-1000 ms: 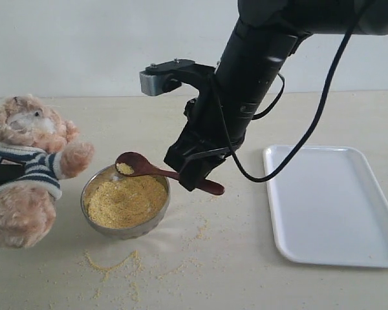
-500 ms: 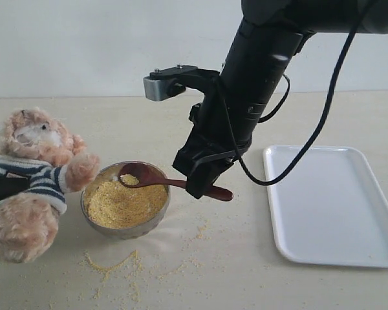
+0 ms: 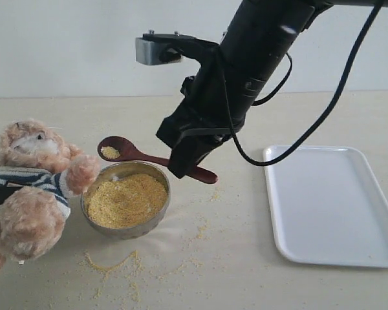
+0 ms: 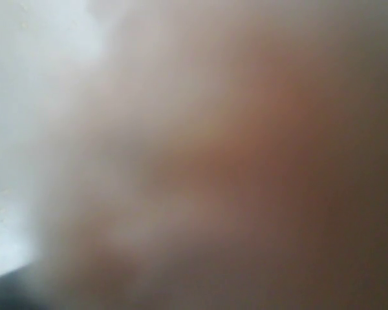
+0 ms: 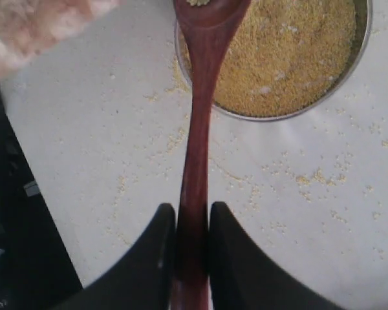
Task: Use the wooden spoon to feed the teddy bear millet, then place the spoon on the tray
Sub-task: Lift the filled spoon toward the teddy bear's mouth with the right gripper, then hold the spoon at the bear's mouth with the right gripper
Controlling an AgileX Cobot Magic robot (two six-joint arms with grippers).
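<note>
Millet (image 3: pixel 108 152) grainy on slim wooden spoon (image 3: pixel 145 158), right fingers (image 5: pixel 145 258) pinching handle; left fingers unreadable.

The wooden spoon (image 3: pixel 142 156) is glossy, the teddy bear (image 3: pixel 32 187) fluffy plush.

On the bench (image 3: pixel 239 284): teddy bear (image 3: pixel 32 194) left of the bowl (image 3: pixel 130 232) holding millet (image 3: pixel 126 200); wooden spoon (image 3: pixel 139 155) above the bowl's rim; tray (image 3: pixel 330 206) well apart, right.

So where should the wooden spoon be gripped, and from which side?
Grip the wooden spoon by the tail of its slim straight handle, coming from the end away from the oval bowl, jaws on either side, as the right gripper does. The bowl faces up with millet inside, so it should ride level.
</note>
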